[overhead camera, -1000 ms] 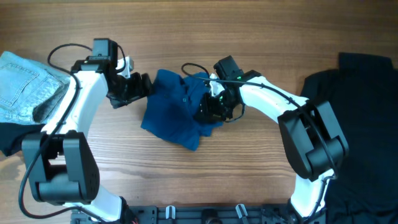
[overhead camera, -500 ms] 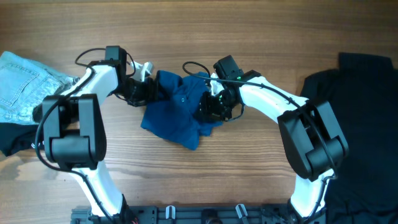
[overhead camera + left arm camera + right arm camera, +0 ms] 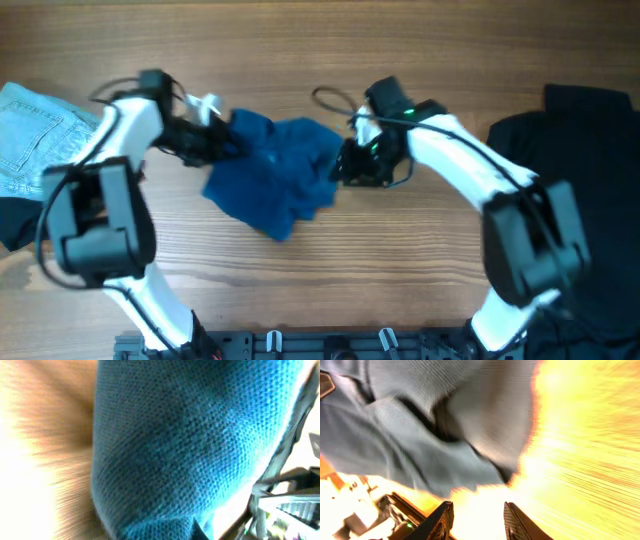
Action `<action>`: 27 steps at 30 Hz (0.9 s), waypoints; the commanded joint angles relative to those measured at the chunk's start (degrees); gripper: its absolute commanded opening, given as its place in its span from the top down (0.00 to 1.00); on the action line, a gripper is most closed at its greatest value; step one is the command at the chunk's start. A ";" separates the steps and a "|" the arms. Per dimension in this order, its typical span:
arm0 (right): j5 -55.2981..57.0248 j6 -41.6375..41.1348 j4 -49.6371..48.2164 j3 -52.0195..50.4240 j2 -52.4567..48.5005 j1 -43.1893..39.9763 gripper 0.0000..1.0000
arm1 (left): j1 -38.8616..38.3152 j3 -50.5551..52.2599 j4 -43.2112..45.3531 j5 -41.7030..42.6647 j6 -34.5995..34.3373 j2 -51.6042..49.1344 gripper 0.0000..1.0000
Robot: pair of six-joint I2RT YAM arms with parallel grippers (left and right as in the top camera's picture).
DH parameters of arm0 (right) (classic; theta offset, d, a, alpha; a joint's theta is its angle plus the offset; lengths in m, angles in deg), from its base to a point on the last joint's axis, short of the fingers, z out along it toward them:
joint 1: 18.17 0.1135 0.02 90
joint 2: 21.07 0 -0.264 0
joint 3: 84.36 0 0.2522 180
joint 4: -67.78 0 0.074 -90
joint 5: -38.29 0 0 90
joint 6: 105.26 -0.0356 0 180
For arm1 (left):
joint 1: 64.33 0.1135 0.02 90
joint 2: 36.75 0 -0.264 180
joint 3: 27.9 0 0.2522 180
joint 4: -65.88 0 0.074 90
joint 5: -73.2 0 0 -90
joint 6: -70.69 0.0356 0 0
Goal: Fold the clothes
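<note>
The mid-blue shirt lies crumpled at the middle of the wooden table. My left gripper is pressed into its upper-left edge and shut on the fabric. In the left wrist view the blue shirt fills most of the frame. My right gripper sits at the shirt's right edge. In the right wrist view its fingers stand apart with only bright table between them, so the right gripper is open, and the shirt lies just beyond the tips.
Pale denim jeans lie at the left edge, with a black garment below them. More black clothes cover the right side of the table. A cable loops behind the right wrist.
The left gripper closed on the shirt's upper-left edge and drew the shirt a little leftward. The right arm shifted right, and its gripper now sits off the fabric at the right edge.
</note>
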 commanded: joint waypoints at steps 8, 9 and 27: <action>4.00 -0.04 1.40 1.99 9.79 -4.15 0.60 | 25.27 -16.37 9.86 3.41 -13.22 7.89 0.96; 4.00 -0.09 1.73 1.99 9.79 -4.15 0.60 | 28.76 -16.37 11.85 3.43 -15.19 7.87 0.96; 4.66 0.00 2.21 1.99 9.79 -4.15 0.59 | 50.93 -16.37 2.67 -11.80 -16.57 7.93 0.24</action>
